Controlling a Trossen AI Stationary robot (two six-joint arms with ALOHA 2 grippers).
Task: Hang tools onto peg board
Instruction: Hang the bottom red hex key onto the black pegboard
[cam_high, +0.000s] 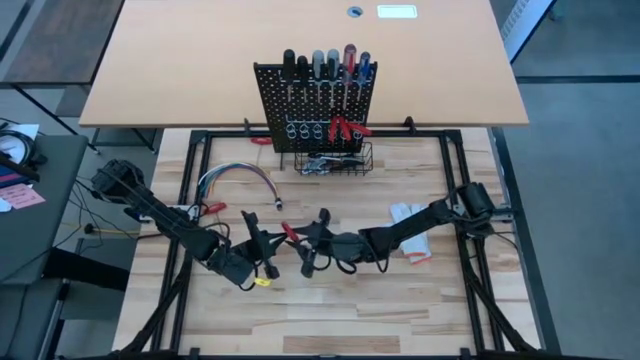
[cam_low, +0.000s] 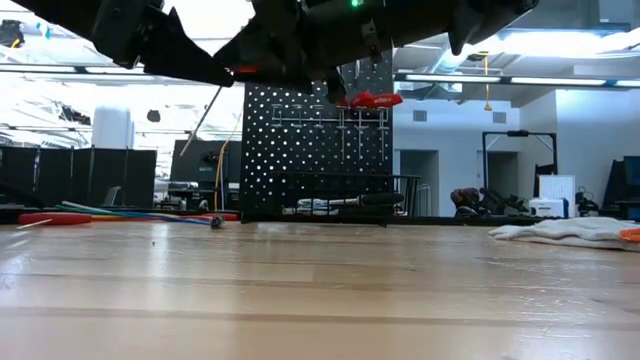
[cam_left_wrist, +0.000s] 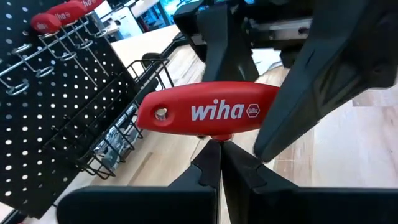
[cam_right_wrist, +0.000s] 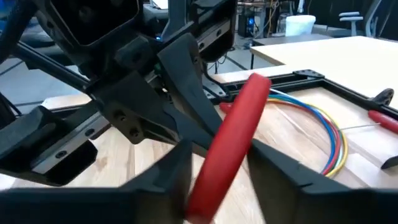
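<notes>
Both grippers (cam_high: 262, 240) (cam_high: 318, 238) clamp red T-handle (cam_left_wrist: 208, 112) (mid-table, unobstructed)

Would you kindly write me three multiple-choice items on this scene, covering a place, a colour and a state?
1. Where is the red T-handle driver? A in the basket; B above the table's middle; C on the glove.
2. The pliers hanging on the peg board have handles of which colour? A blue; B red; C yellow.
3. The left tool is: A open; B shut on the driver's shaft; C out of view.
Answers: B, the high view shows it mid-table between the arms; B, red shows against the board; B, its fingers meet at the shaft.
</notes>
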